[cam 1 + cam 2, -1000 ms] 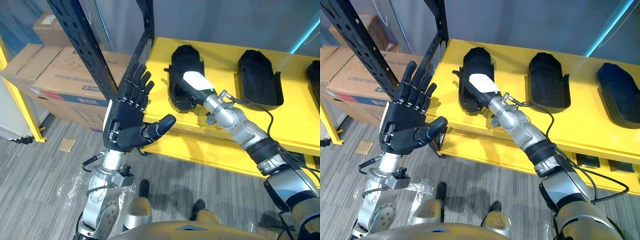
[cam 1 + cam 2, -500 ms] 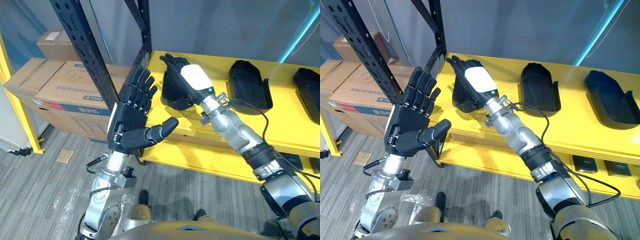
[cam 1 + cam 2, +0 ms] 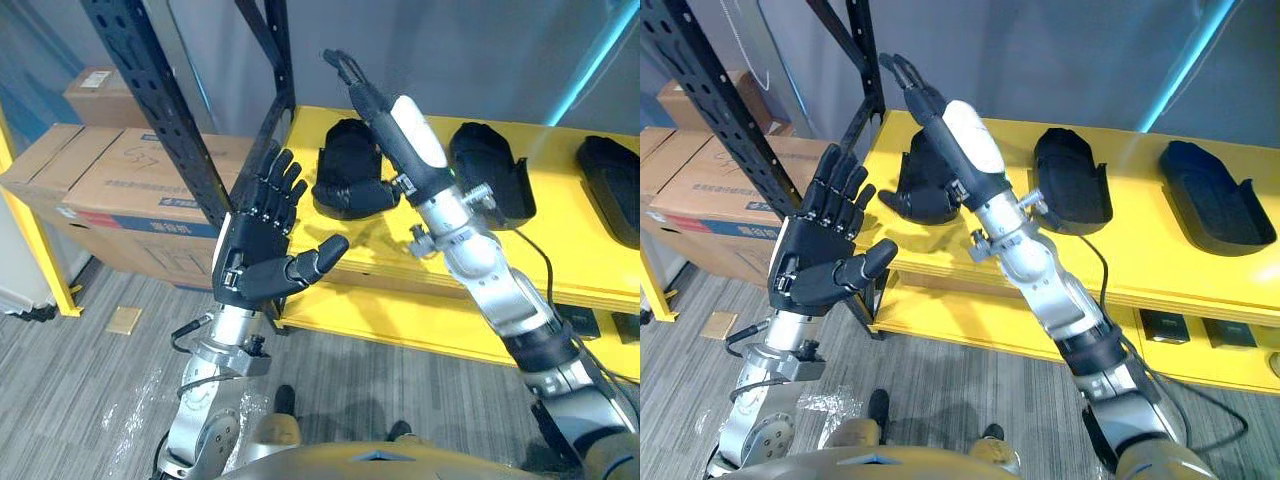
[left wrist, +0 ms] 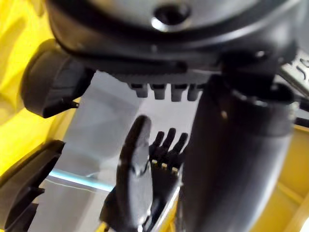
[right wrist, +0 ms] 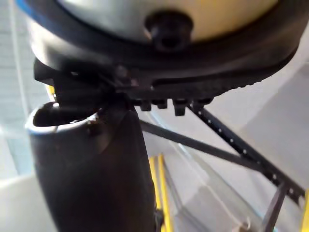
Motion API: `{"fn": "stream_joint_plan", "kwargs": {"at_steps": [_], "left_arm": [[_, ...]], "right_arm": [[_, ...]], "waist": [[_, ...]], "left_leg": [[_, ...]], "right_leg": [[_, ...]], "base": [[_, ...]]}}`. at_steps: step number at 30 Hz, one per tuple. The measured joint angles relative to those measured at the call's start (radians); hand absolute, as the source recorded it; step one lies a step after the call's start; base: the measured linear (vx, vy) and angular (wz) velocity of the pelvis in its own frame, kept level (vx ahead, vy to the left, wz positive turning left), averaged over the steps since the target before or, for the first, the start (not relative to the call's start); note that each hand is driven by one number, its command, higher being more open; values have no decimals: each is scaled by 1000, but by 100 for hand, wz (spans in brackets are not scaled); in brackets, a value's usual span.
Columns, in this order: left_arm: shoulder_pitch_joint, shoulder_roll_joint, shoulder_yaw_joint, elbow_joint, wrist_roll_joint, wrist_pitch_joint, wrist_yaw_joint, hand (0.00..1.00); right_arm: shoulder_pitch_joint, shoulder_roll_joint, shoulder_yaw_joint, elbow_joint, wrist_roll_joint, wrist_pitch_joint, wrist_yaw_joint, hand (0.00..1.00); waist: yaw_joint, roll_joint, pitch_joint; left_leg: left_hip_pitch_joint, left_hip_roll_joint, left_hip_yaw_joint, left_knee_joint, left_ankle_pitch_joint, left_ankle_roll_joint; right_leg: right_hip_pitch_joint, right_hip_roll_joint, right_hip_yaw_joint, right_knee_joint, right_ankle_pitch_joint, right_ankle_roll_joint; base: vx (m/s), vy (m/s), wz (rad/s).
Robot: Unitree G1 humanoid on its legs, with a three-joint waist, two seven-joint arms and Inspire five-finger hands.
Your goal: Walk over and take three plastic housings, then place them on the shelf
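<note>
Right hand [image 3: 408, 135], fingers [image 3: 358, 88] straight, over leftmost housing [image 3: 340, 185].

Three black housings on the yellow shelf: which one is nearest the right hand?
The leftmost housing, beside the black rack upright; the right hand hangs over it, the other two lie farther right.

Head stereo over shelf [image 3: 556, 235]; wrists close
</note>
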Motion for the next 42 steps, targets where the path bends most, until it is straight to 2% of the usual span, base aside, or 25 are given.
{"fn": "stream_joint_plan", "kwargs": {"at_steps": [1,3,4,7,9,12,14,17,20,24,29,36,42], "left_arm": [[5,-1,10,-2,-25,0,-1,100],[7,-3,30,-7,-49,0,-16,100],[8,-2,45,-14,-101,0,-54,100],[40,-2,94,-111,-192,-4,-120,100],[47,-1,177,-198,-223,-24,-152,100],[47,-5,290,-257,-288,-71,-195,100],[53,-11,315,-274,-307,-71,-211,100],[82,-24,331,-292,-341,-62,-264,100],[93,-49,337,-292,-346,-19,-299,100],[105,-62,336,-292,-346,-4,-322,100],[114,-88,318,-292,-333,-3,-327,100],[112,-91,281,-270,-304,-3,-323,100],[100,-93,257,-267,-297,-3,-306,100]], "right_arm": [[89,0,-20,-34,66,0,66,100],[166,0,-40,-50,133,9,139,100],[219,0,-55,-54,171,16,189,100],[312,0,-70,-83,180,34,279,100],[377,1,-70,-129,180,40,350,100],[419,8,-74,-171,244,40,414,100],[431,22,-76,-177,273,40,433,100],[459,74,-75,-182,288,40,482,100],[467,89,-42,-182,286,40,511,100],[467,113,6,-179,279,40,492,100],[428,193,60,-77,243,42,369,100],[345,207,79,61,196,69,263,100],[268,218,76,73,158,98,195,100]], "waist": [[-7,-3,-4],[-11,-5,-6],[-19,-5,-6],[-29,-7,-8],[-42,-7,-8],[-44,-8,-10],[-44,-10,-11],[-42,-21,-21],[-44,-26,-25],[-44,-25,-25],[-43,-25,-25],[-42,-17,-20],[-42,-4,1]], "left_leg": [[1,2,8,0,-4,1],[2,4,23,0,-14,-4],[0,3,27,0,-18,-2],[-2,8,53,0,-24,1],[-4,9,58,0,-26,0],[1,9,61,0,-28,-4],[1,9,61,0,-27,-3],[3,8,59,0,-28,-3],[8,6,58,0,-29,-2],[19,4,58,0,-36,0],[15,3,55,0,-42,-1],[-8,1,30,0,-26,1],[-15,3,21,3,-23,0]], "right_leg": [[-5,1,8,0,-2,-1],[-12,2,22,0,-5,2],[-13,1,27,-2,-6,1],[-31,5,54,-7,-6,3],[-32,9,63,-17,-3,6],[-32,10,70,-15,0,10],[-32,10,71,-15,-1,9],[-29,9,69,-14,0,2],[-27,7,68,-9,-2,0],[-21,2,69,6,-19,6],[-24,1,67,6,-23,2],[-34,1,44,10,-23,2],[-52,-3,39,46,-35,-3]], "base": [[-1,-9,-14],[-14,-3,-20],[-37,-1,-22],[-18,-7,-23],[17,-22,-10],[16,-10,-2],[32,-15,1],[42,-17,3],[0,0,0],[-19,-6,0],[-22,-6,0],[4,-14,11],[2,-11,4]]}}
